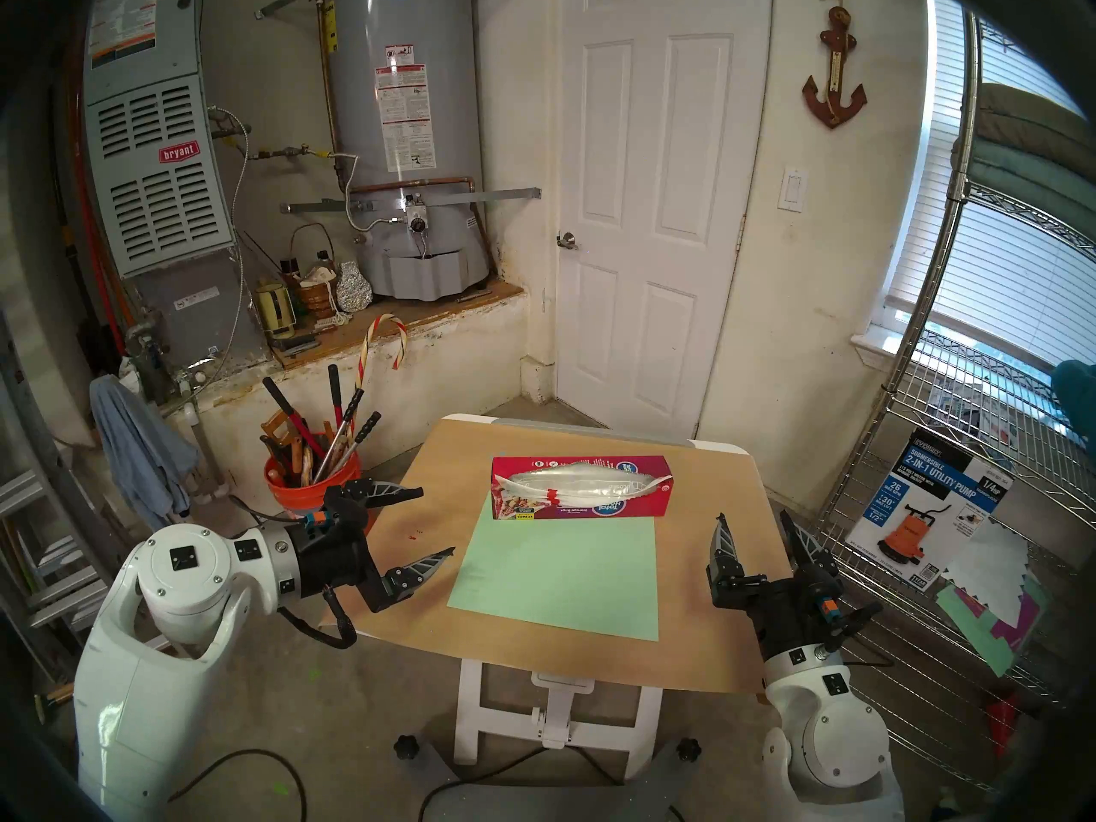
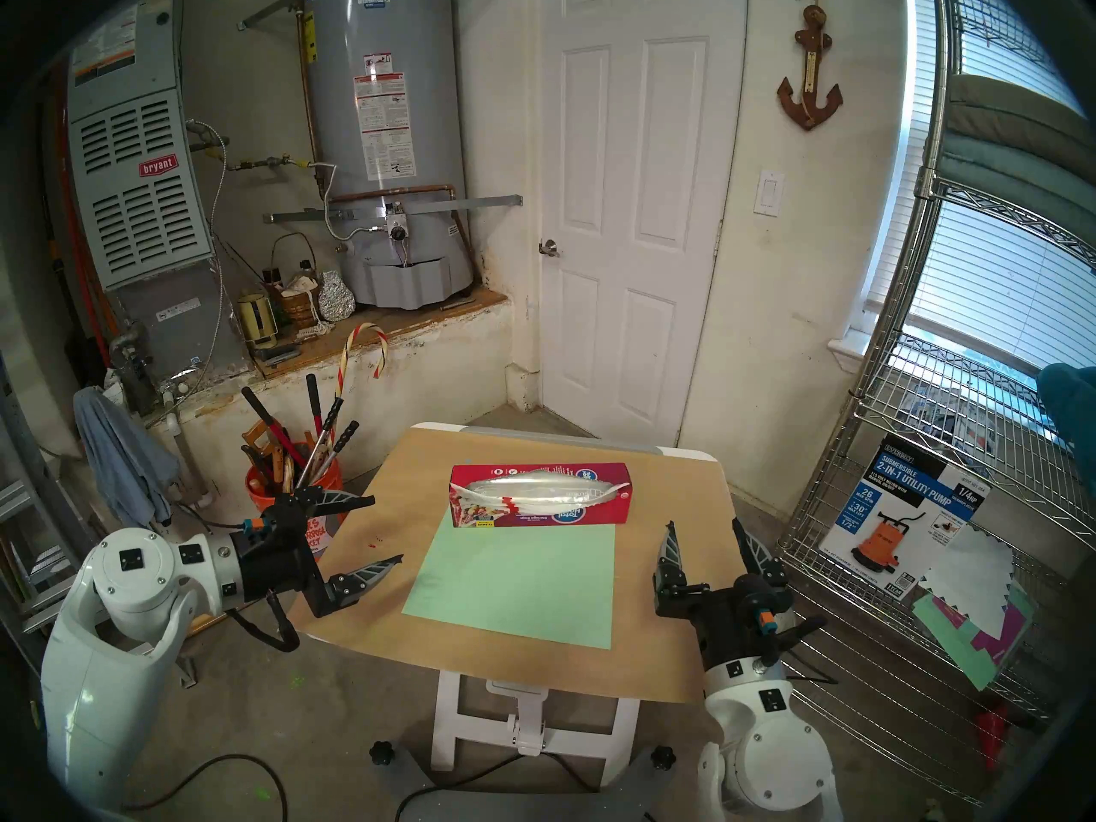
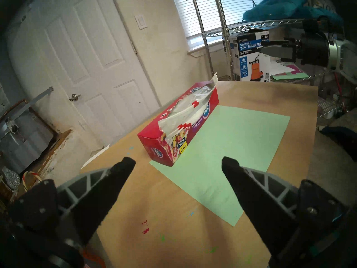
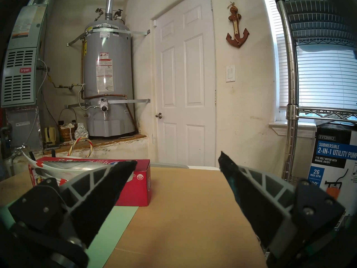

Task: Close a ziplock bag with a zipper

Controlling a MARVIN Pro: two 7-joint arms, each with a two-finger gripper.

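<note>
Soft window daylight, dark fisheye rim

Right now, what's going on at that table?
Left gripper open, right gripper open, both empty. Clear bag lies atop red box, untouched. Nothing in the way.

The left arm is seen at 8 o'clock in the head view, its white forearm rising steeply and its wrist turned inward toward 3 o'clock. The left gripper (image 1: 436,521) is held spread wide, one of its fingers (image 1: 396,492) at 12 o'clock of the other, and nothing is gripped. The right arm is raised from 5 o'clock, its wrist aimed toward 12 o'clock. The right gripper (image 1: 754,521) is likewise spread wide and empty, its fingers (image 1: 725,543) pointed upward, side by side.
</note>
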